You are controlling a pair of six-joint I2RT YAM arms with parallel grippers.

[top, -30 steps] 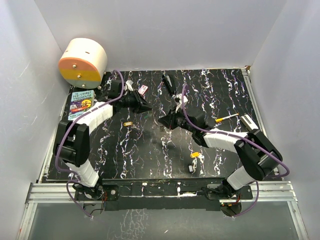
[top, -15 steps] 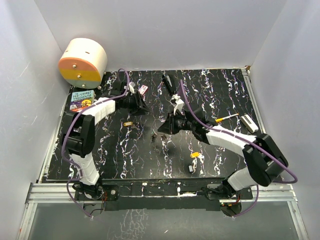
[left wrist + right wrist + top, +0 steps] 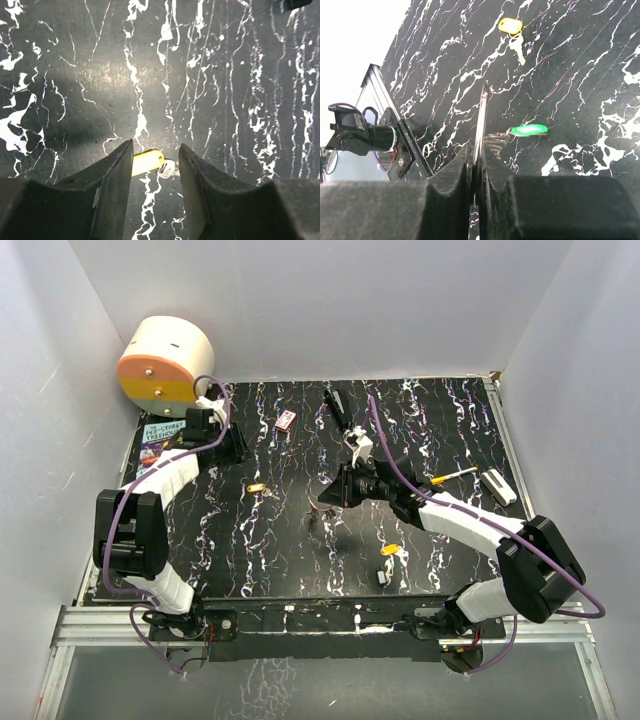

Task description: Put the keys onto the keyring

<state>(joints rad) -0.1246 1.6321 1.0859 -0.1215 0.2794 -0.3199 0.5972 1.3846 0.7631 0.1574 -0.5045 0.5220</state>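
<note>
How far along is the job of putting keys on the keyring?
Looks partly done: the green key apparently hangs with the grey bunch at the keyring. In hand: the right end effector is shut on that ring. Left: one yellow key lies on the table before the open left end effector, an orange one at the table's near side.

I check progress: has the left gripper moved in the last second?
Yes. The left gripper moved left, away from the small red-and-white box.
</note>
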